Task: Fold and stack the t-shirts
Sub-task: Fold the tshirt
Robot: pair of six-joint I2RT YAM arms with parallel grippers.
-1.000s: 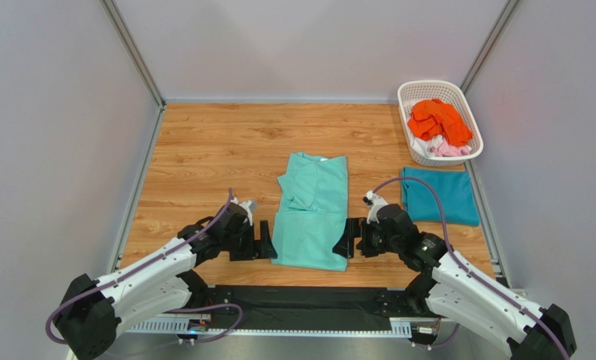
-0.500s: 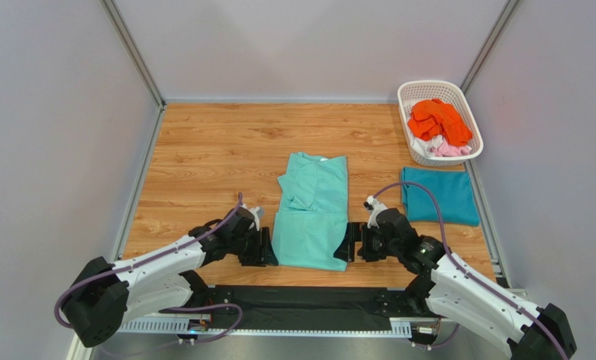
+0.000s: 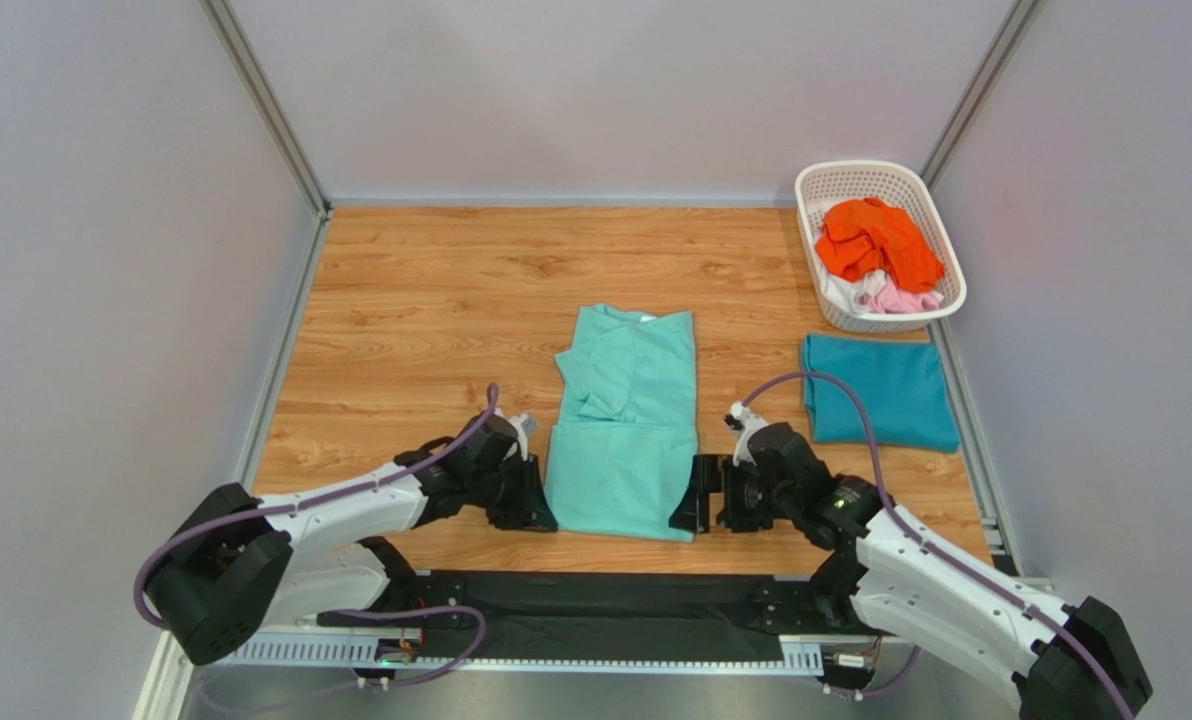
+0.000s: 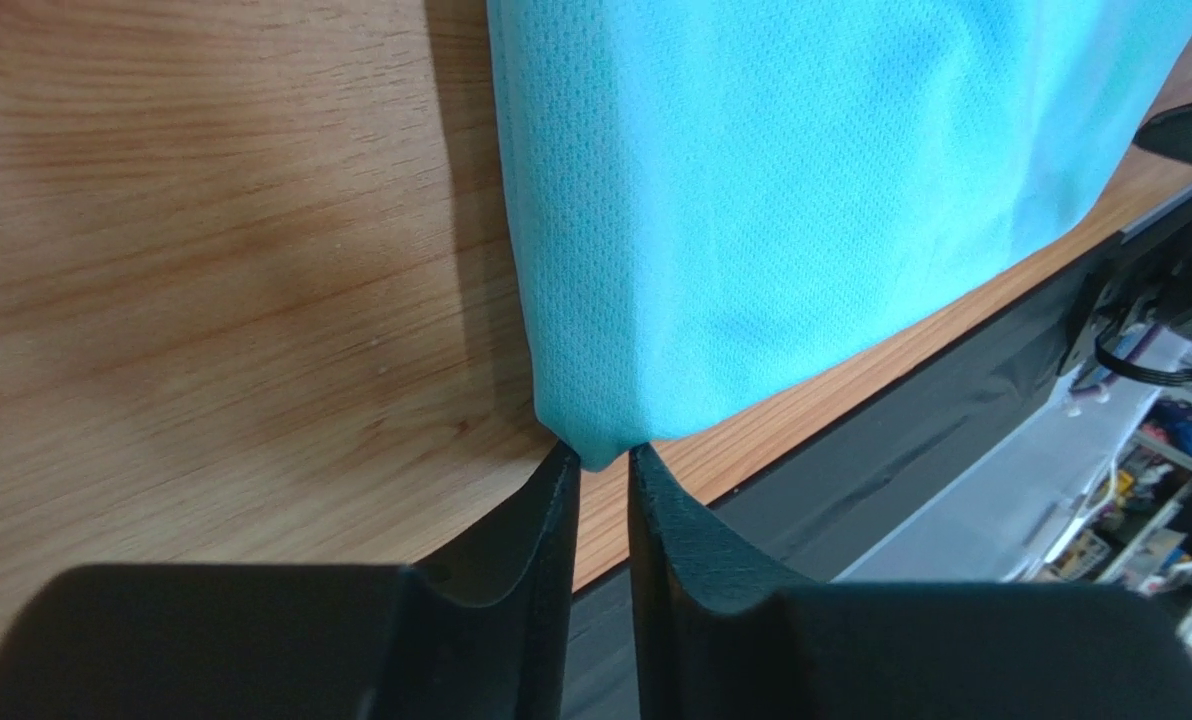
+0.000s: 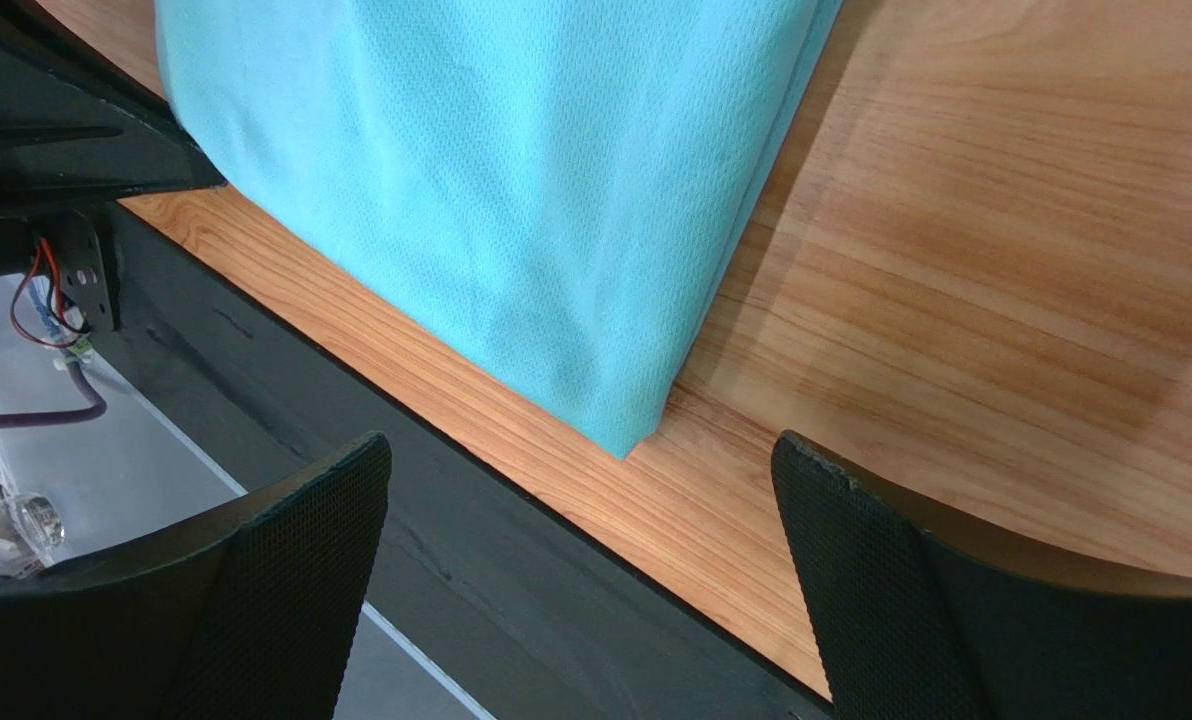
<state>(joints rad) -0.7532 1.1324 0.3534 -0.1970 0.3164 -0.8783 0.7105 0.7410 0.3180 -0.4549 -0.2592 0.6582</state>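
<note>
The counter carries the mint tee, which lies flat in front of both arms, its sides folded in to a long strip and the collar at the far end. The teal tee is laid folded to the right of the mint tee, well apart from it. The basket stands beyond the mint tee and to its right, with an orange tee heaped in it.

The step in hand is judged to be the lengthwise fold: the near hem is to be taken at both corners and carried toward the collar. The left jaws are set at the near left corner of the mint tee, with only a narrow slit between them. The corner tip sits at their tips, but whether it is truly pinched cannot be told. The right jaws are spread wide before the near right corner, and nothing is held.

All layers of each corner should be caught, since so little cloth may slip out. The right jaws should be pushed further onto the corner before they are closed. Both corners should be lifted together, at equal height, so that the hem is kept straight.
</note>
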